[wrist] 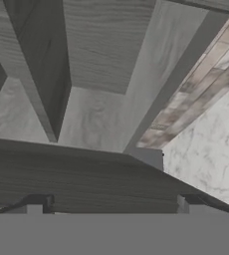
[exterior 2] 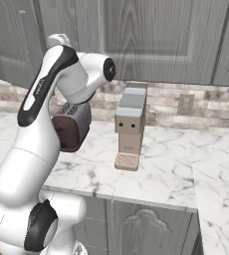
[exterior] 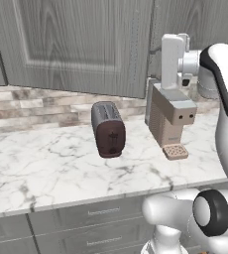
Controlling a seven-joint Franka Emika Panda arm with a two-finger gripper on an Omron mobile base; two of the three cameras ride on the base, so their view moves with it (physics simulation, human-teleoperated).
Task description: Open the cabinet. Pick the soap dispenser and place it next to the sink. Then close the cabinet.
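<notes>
We cannot make out our hand [wrist: 111, 201] in full: in the hand view just its two dark fingertips [wrist: 37, 203] rise at the bottom, standing far apart with nothing between them, so we call the hand wide and empty. In the base views the arm's end is raised against the cabinet [exterior: 81, 39] and the hand itself is hard to pick out behind the wrist.

The cabinet hangs above the tabletop [exterior: 46, 168]. From the left base view a door leaf seems to stand out from the front, its lower edge over the backsplash, and the hand view looks up along grey wood-grain panels at close range. We cannot tell what the cabinet holds.

On the tabletop, a dark toaster [exterior: 108, 130] stands left of a tan coffee machine [exterior: 170, 116], apart from it. The right base view has the arm covering part of the toaster, and adds a wall outlet [exterior 2: 185, 103] on the tiled backsplash. Drawer fronts [exterior: 96, 218] sit under the tabletop.
</notes>
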